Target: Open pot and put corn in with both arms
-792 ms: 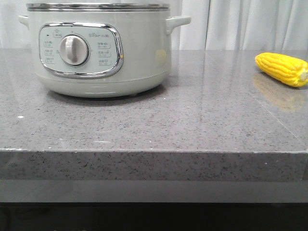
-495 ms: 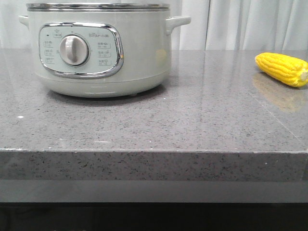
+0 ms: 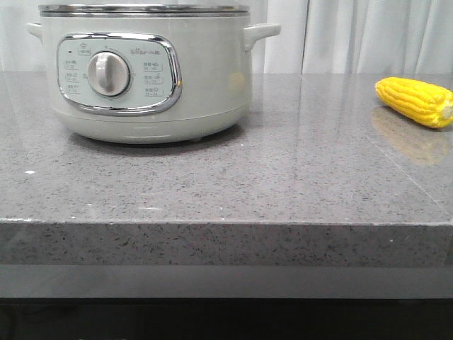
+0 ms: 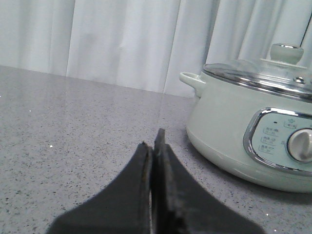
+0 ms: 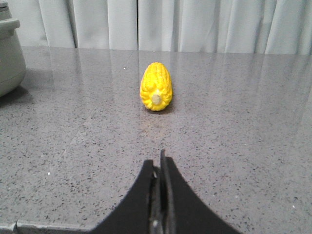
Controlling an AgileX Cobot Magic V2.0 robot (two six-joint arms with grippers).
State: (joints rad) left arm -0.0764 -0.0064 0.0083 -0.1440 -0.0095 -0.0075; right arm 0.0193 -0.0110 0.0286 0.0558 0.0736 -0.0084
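Observation:
The pale grey-green pot (image 3: 148,78) stands at the back left of the grey stone counter, its dial panel facing me. In the left wrist view the pot (image 4: 234,131) carries a glass lid (image 4: 263,73) with a round knob (image 4: 286,52). The yellow corn (image 3: 416,101) lies on the counter at the far right. In the right wrist view the corn (image 5: 156,87) lies end-on, ahead of the gripper. My left gripper (image 4: 153,146) is shut and empty, low over the counter beside the pot. My right gripper (image 5: 160,165) is shut and empty, near the counter's front edge. Neither arm shows in the front view.
The speckled grey counter (image 3: 283,177) has a thick front edge (image 3: 226,244). White curtains (image 3: 368,35) hang behind it. The pot's edge shows at the side of the right wrist view (image 5: 9,53).

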